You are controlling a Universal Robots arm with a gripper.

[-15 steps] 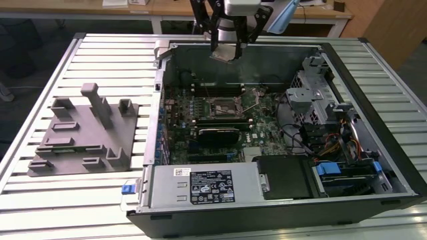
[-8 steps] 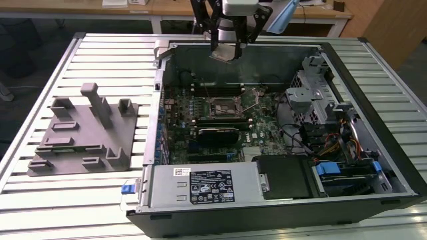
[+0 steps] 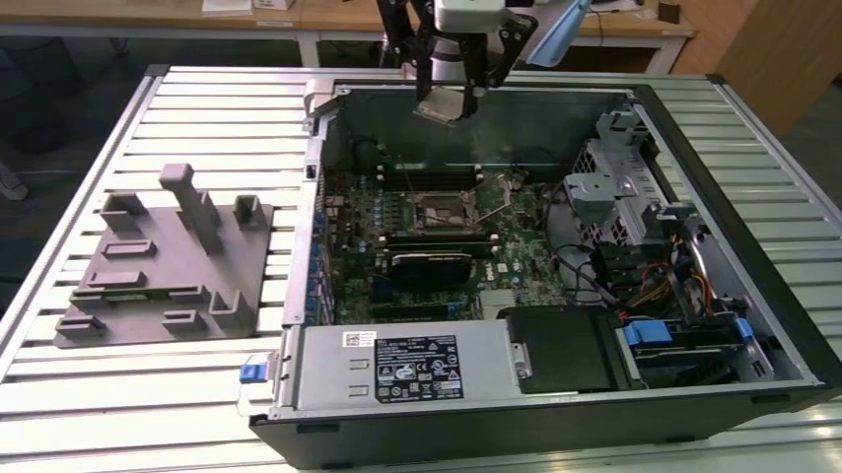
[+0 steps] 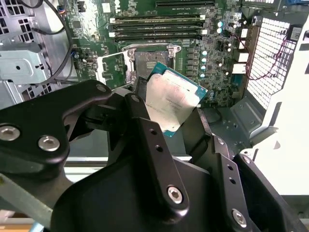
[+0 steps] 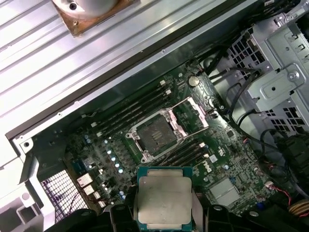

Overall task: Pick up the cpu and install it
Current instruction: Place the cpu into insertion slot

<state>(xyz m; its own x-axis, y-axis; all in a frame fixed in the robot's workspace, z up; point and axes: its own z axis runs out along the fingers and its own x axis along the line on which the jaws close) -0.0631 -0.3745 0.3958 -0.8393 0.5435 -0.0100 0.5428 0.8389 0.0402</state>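
My gripper point(image 3: 448, 96) hangs high over the back wall of the open computer case point(image 3: 311, 296), shut on the cpu point(image 3: 443, 104). The cpu is a flat square chip with a pale silver top and a thin green rim, held tilted between the black fingers point(image 4: 140, 116). Both wrist views show the cpu point(image 4: 171, 99) point(image 5: 164, 198) in the air above the green motherboard. The processor socket point(image 3: 441, 209) point(image 4: 147, 60) point(image 5: 154, 135) lies below it, its metal load plate swung open and the socket bare.
A grey plastic fixture point(image 3: 165, 261) with upright posts sits on the slatted table at the exterior view's left. Inside the case are memory slots point(image 3: 428, 177), a black block point(image 3: 428, 266), a power supply point(image 3: 394, 365) and a metal drive cage point(image 3: 618, 187) with cables.
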